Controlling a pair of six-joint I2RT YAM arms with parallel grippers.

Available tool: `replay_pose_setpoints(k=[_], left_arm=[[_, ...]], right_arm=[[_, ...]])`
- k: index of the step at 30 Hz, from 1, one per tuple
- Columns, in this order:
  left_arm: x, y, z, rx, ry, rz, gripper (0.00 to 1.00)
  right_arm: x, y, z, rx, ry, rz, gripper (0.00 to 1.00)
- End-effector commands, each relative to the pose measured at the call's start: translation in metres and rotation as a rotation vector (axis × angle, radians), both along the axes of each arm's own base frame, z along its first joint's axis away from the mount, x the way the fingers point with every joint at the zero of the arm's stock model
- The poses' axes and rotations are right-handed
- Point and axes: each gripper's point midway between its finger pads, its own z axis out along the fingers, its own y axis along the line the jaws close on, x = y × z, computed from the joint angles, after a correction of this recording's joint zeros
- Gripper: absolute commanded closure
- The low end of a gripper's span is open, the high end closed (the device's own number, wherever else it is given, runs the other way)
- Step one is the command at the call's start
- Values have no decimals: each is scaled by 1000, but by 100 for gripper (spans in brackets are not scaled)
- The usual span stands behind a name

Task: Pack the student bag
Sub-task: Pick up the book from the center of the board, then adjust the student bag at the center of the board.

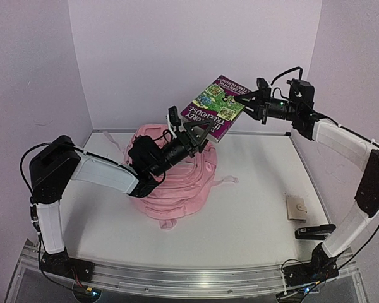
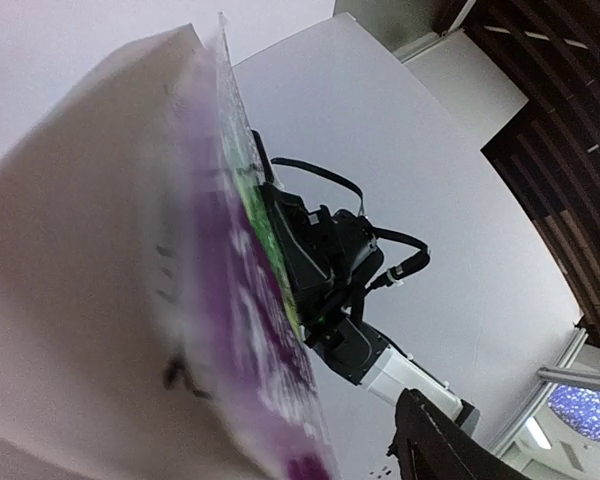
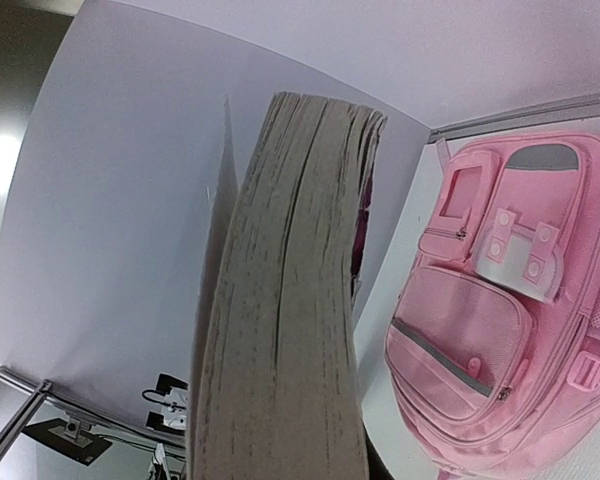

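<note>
The pink student bag (image 1: 177,186) lies on the table's middle, front pockets up; it also shows in the right wrist view (image 3: 500,330). My right gripper (image 1: 245,100) is shut on a purple paperback book (image 1: 216,106) and holds it tilted in the air above the bag's far end. Its page edge (image 3: 290,300) fills the right wrist view and hides the fingers. My left gripper (image 1: 199,131) is raised over the bag, open, at the book's lower edge. In the left wrist view the book (image 2: 240,300) is blurred and close, with one dark finger (image 2: 450,445) apart from it.
A small beige box (image 1: 295,207) and a black stapler (image 1: 314,231) lie on the table at the right, near the right arm's base. White walls close in the back and both sides. The bag's pale straps (image 1: 224,182) trail to its right.
</note>
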Motion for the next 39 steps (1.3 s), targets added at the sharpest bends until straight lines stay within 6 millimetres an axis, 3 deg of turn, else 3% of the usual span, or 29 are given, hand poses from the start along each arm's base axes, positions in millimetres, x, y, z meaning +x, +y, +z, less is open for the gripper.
replay_pose_setpoints(k=[1,4,9,12,14,16,17,19,22,28,31,39], left_arm=[[10,37,22,-153,-30,71,32],[16,47,19,-164,-17,102,46],[18,56,19,-160,-18,133,55],[18,57,20,-159,-18,133,69],[18,61,20,-158,-21,137,84],[15,68,20,-146,-27,162,97],[13,75,21,-139,-36,183,99],[9,91,23,-119,-43,243,100],[13,118,16,-33,-15,382,100],[8,160,24,108,8,564,100],[4,173,30,139,4,604,100],[-5,191,33,165,4,632,100]], right_arm=[[-14,5,29,45,-122,52,100],[-22,15,20,38,-108,88,100],[-30,26,0,23,-80,121,100],[-30,31,-7,15,-76,129,99],[-29,33,-10,9,-77,134,85],[-24,33,-13,-8,-95,128,59],[-19,31,-16,-29,-109,118,45],[-3,25,-28,-104,-122,74,28],[23,12,-50,-276,-148,-8,16],[80,1,-101,-515,-117,-135,19],[101,14,-138,-563,-57,-131,21],[150,45,-196,-630,-26,-144,25]])
